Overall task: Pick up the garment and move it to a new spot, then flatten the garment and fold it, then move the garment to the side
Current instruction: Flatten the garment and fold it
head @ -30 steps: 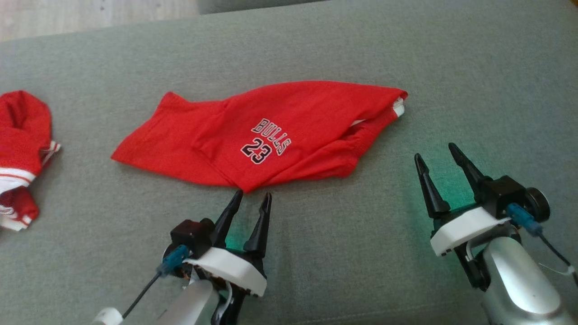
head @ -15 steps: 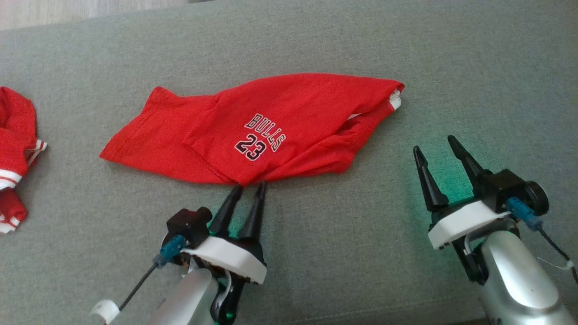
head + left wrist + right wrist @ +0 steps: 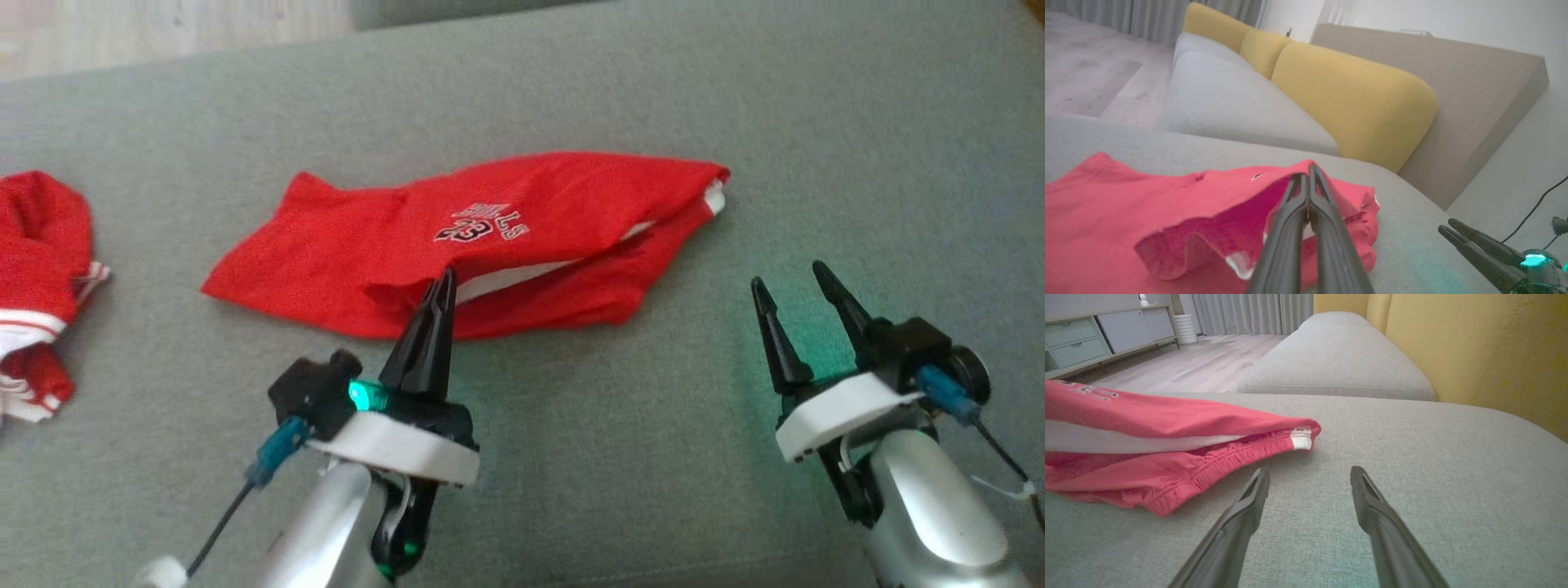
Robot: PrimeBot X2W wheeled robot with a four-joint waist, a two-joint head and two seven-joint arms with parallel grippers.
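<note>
I can't fully read the lettering (image 3: 482,226) on the garment (image 3: 326,245) (too blurred); the head view's left edge cuts off another red cloth (image 3: 41,237).

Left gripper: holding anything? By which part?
The red garment, its near edge pinched by the left gripper, jaws shut. The right gripper is open and empty.

The red garment (image 3: 555,196) carries a dark print edged in white (image 3: 482,224) on its upper layer. From here the number 23 is only partly legible, with the letters LLS above it. The letters before those are squashed by a crease and can't be read.
</note>
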